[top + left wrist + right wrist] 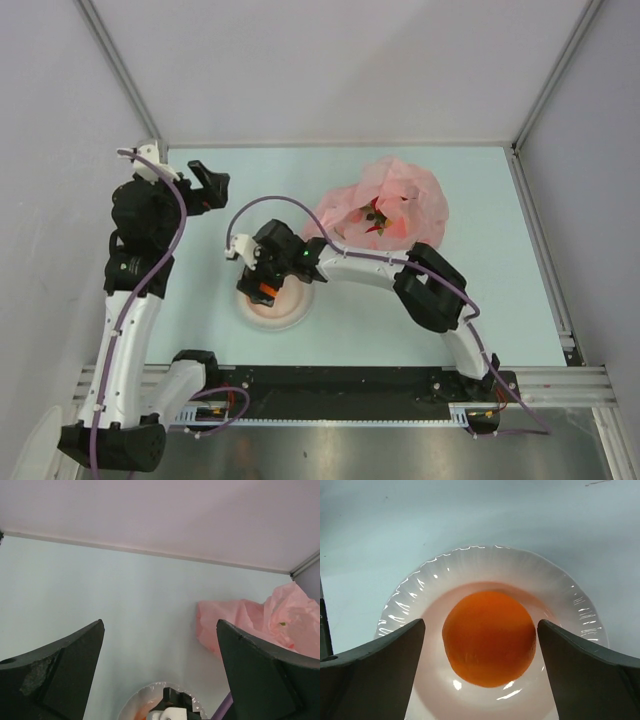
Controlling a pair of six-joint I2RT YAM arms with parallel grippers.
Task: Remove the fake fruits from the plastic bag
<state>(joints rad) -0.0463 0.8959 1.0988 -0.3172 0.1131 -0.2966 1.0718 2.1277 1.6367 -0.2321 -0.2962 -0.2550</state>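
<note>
An orange ball [489, 637], one of the fake fruits, rests in the middle of a round white plate [485, 560]. My right gripper [481, 625] hangs open just above it, a finger on each side and a gap between each finger and the ball. In the top view this gripper [262, 275] covers only the upper left part of the plate [285, 318]. The pink plastic bag [385, 200] lies crumpled at the back right, its mouth open on red and dark fruits [378, 218]. My left gripper [215, 185] is raised at the back left, open and empty [160, 625].
The left wrist view shows the bag [250, 625] to the right and the plate's rim [137, 700] low down. Grey walls close the table's back and sides. A purple cable [270, 205] arches over the right arm.
</note>
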